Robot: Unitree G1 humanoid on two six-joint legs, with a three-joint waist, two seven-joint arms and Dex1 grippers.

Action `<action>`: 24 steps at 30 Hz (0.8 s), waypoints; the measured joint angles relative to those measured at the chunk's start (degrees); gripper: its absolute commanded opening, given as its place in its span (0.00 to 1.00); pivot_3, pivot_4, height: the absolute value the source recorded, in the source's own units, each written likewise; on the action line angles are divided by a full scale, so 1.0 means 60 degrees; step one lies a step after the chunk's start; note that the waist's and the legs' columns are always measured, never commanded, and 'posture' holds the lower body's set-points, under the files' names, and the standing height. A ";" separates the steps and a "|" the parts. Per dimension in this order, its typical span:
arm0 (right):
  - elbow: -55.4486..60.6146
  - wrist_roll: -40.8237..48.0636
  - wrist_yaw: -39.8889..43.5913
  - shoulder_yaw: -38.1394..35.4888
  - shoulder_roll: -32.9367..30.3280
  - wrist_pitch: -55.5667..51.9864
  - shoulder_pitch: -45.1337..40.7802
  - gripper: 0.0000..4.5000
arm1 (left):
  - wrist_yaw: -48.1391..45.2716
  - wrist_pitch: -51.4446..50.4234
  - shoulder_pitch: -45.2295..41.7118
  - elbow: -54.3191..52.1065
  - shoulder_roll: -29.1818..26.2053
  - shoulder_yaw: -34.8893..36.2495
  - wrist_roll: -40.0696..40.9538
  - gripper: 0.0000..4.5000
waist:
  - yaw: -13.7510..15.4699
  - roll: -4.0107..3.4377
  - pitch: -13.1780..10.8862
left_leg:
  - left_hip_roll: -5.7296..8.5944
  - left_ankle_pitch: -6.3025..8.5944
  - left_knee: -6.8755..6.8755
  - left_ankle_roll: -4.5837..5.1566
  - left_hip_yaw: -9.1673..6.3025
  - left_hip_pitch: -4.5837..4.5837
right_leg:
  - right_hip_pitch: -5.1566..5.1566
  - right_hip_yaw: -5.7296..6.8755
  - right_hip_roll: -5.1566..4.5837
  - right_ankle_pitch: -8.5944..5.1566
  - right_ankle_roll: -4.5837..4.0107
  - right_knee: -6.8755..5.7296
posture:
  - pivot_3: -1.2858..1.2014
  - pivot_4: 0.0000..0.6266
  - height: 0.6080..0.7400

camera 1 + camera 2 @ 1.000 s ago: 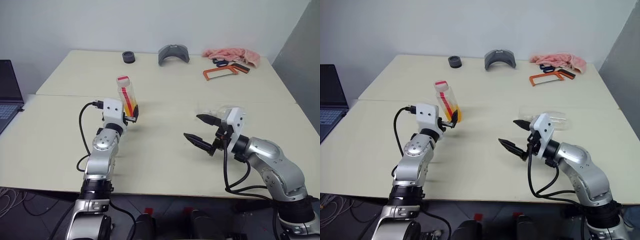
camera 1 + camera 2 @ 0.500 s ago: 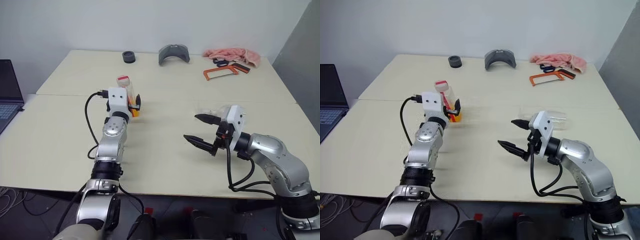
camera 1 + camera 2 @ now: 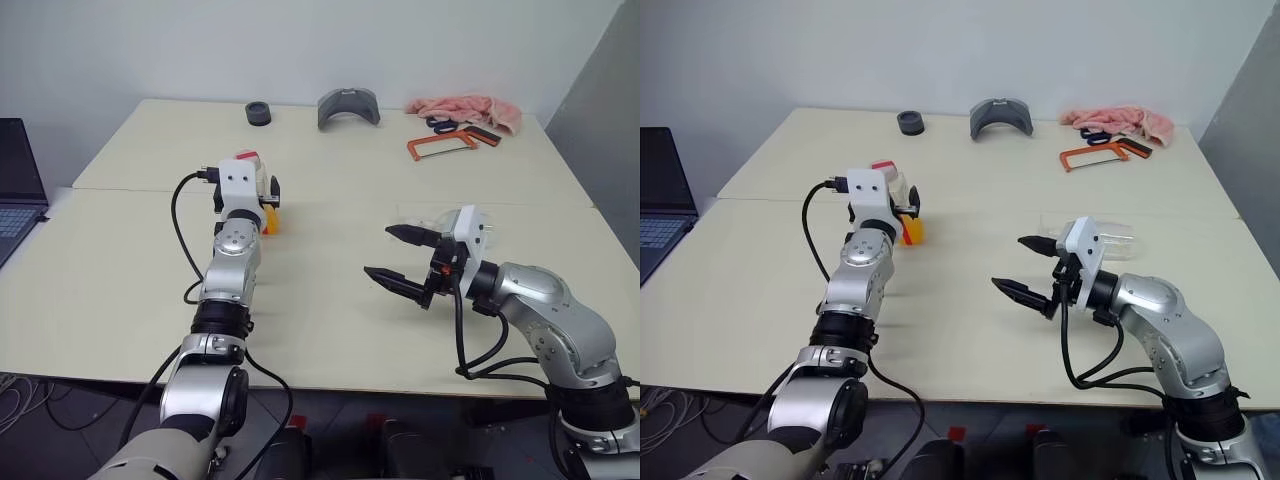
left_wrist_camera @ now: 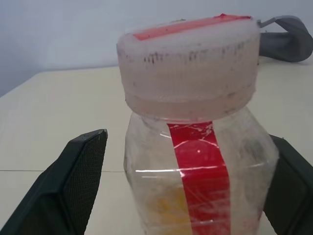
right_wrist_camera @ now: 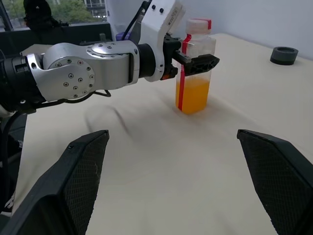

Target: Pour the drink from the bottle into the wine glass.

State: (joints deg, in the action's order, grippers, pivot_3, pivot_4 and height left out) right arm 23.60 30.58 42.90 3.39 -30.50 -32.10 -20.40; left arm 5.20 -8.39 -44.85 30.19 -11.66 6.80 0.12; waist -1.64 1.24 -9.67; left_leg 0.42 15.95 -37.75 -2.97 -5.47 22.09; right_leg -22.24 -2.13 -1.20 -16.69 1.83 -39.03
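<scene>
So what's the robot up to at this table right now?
The left gripper has its open black fingers either side of a small clear plastic bottle with a red stripe, part full of orange drink, standing upright on the beige table. The right gripper hangs open, holding nothing. Nothing is poured yet.

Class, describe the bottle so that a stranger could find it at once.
On the pale table, look near the seam on the robot's left, between the open fingers of the left gripper. The bottle stands upright: clear plastic, red stripe, white-and-red cap, orange drink low inside.
</scene>
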 measured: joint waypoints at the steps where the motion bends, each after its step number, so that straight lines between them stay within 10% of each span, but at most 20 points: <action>1: -0.0033 0.0000 0.0000 0.0000 0.0000 0.0000 -0.0010 1.00 | 0.0026 0.0000 -0.0050 0.0031 0.0000 -0.0001 -0.0003 1.00 | 0.0000 0.0000 0.0000 | 0.0000 0.0000 0.0000 0.0000 0.0000 0.0000 | 0.0000 0.0000 0.0000 0.0000 0.0000 0.0000 | 0.52 0.24 1.00; 14: -0.0250 -0.0008 0.0016 -0.0002 0.0000 0.0001 -0.0099 1.00 | 0.0050 0.0010 -0.0176 0.0198 0.0016 -0.0069 -0.0024 1.00 | -0.0003 0.0000 0.0000 | 0.0000 -0.0001 -0.0001 -0.0003 0.0001 0.0001 | -0.0002 -0.0001 -0.0001 0.0000 0.0000 0.0000 | 0.52 0.24 1.00; 24: -0.0253 -0.0009 0.0018 -0.0005 0.0000 0.0013 -0.0105 1.00 | -0.0030 0.0011 -0.0171 0.0189 0.0044 -0.0194 -0.0026 0.42 | -0.0003 0.0000 0.0000 | 0.0000 -0.0002 -0.0001 -0.0004 0.0002 0.0001 | -0.0002 -0.0002 -0.0001 0.0000 0.0000 -0.0001 | 0.52 0.24 1.00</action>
State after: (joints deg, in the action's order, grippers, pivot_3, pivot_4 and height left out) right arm 22.08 30.53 43.01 3.36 -30.50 -32.02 -21.03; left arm 5.02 -8.32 -45.88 31.32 -11.39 5.63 -0.04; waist -1.65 1.24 -9.67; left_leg 0.42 15.94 -37.76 -2.99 -5.46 22.10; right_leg -22.26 -2.14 -1.20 -16.69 1.83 -39.04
